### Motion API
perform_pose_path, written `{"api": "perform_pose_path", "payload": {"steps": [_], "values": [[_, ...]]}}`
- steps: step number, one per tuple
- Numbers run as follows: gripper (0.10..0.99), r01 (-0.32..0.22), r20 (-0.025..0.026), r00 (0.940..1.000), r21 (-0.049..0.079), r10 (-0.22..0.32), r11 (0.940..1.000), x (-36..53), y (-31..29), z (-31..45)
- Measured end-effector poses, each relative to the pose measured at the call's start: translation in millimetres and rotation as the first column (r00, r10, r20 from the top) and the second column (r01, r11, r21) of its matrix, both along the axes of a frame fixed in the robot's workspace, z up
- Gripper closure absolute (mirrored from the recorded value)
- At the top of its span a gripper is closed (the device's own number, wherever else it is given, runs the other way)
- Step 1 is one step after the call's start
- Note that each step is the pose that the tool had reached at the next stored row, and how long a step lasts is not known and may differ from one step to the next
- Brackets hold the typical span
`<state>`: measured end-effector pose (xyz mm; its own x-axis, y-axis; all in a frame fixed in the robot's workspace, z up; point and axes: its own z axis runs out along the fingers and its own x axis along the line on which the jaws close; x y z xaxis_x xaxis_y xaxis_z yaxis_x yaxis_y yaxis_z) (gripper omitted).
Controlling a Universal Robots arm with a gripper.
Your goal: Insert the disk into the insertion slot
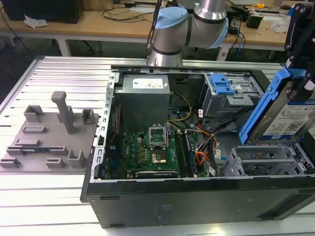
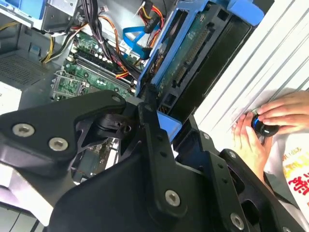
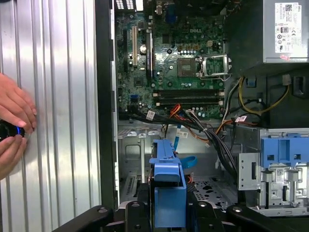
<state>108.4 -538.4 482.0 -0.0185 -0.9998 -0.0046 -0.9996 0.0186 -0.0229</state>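
In both wrist views the gripper's (image 3: pixel 168 202) own black body hides much of its fingers (image 2: pixel 148 113); what shows of them is pinched narrow on the blue carrier of the disk (image 1: pixel 288 115); in the exterior view the gripper is cut off at the upper right of the frame. The disk hangs tilted at the exterior view's right, its far side cut off by the frame edge; its lower end stands just above the insertion slot (image 1: pixel 258 160), and I cannot tell whether the two touch.

The open computer case (image 1: pixel 147 199) lies on its side in the middle of the exterior view; it holds a green motherboard (image 1: pixel 147 147), a grey power supply (image 1: pixel 145 96), a tangle of cables (image 1: pixel 202 142), the insertion slot at its lower right and, beyond that, a taller silver cage (image 1: pixel 236 98) bearing a blue clip (image 1: pixel 221 84).

In the first wrist view a person's hands (image 3: pixel 14 125), partly cut off, rest on the ribbed table (image 3: pixel 63 72) beside the case, around a small black knob (image 3: pixel 7 130).
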Motion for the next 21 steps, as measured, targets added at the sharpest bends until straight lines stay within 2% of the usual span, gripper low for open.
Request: {"api": "perform_pose_path", "payload": {"steps": [6,13,21], "values": [[0.722,0.0,0.0,1.0,0.0,0.0,1.0,0.0,-5.1,-2.0],[0.722,-0.002,0.0,1.0,0.0,0.002,1.0,0.0,-5.3,-2.6],[0.722,-0.002,-0.0004,1.0,0.0,0.002,1.0,0.0,-6.7,-7.4]]}}
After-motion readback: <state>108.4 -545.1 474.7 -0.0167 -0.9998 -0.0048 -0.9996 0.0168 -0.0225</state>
